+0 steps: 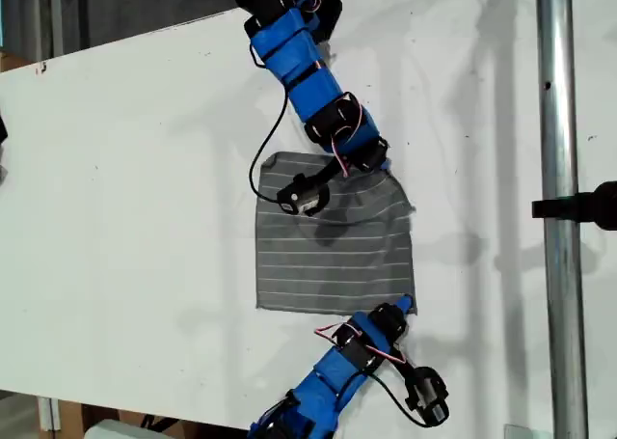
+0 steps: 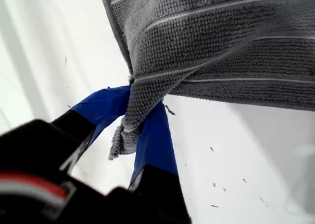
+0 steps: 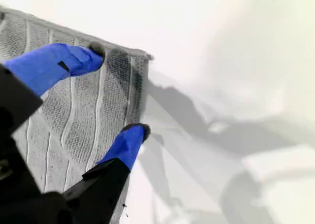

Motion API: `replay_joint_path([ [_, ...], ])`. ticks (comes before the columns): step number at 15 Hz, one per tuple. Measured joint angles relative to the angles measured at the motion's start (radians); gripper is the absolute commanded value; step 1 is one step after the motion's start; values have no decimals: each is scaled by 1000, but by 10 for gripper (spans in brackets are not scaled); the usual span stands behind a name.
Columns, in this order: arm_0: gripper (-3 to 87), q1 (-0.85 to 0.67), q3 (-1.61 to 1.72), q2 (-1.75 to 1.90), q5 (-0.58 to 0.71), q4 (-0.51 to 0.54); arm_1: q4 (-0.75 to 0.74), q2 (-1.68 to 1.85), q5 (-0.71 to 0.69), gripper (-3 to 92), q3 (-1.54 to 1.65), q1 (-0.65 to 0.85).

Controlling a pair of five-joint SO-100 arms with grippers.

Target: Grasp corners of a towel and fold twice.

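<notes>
While my first gripper (image 2: pixel 142 118) pinches a towel (image 1: pixel 333 241) corner (image 2: pixel 125 135), my second gripper (image 3: pixel 120 93) gapes over another.

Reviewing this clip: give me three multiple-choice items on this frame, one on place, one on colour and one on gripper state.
1. In the exterior view, which corner of the towel is my first gripper at?
A. upper right
B. lower left
C. upper left

2. What colours is the towel?
A. plain white
B. grey with pale stripes
C. red with black stripes

3. How does my second gripper stand?
A. shut on a corner
B. open over a corner
C. open, far from the towel

Answers:
1 A: my first gripper pinches a bunched corner, and the towel is puckered at its upper right in the exterior view.
2 B: thin pale lines cross grey fabric in every view.
3 B: the blue fingers of my second gripper are spread apart over the flat corner.
</notes>
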Motion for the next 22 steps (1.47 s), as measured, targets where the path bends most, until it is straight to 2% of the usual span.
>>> replay_joint_path([
  [2, 278, 0, -3, -72, -9, -26, 0, 0, 0, -2, 0, 0],
  [3, 244, 0, -18, -91, -11, -35, 0, 0, 0, -2, 0, 0],
  [8, -27, -3, -54, -112, 11, -58, 0, 0, 0, -2, 3, 0],
  [12, -29, -37, -97, -117, -31, 64, -11, 0, 0, -2, 3, 2],
  [15, -29, -55, -224, -94, 6, 255, -15, 0, 0, -2, 3, 2],
  [17, -29, -54, -314, -49, 71, 342, -15, 0, 0, -2, 3, 2],
  [19, -29, -54, -399, 18, 164, 364, -15, 0, 0, -2, 3, 2],
  [22, -29, -54, -376, 153, 186, 365, -15, 37, -12, -2, 3, -12],
])
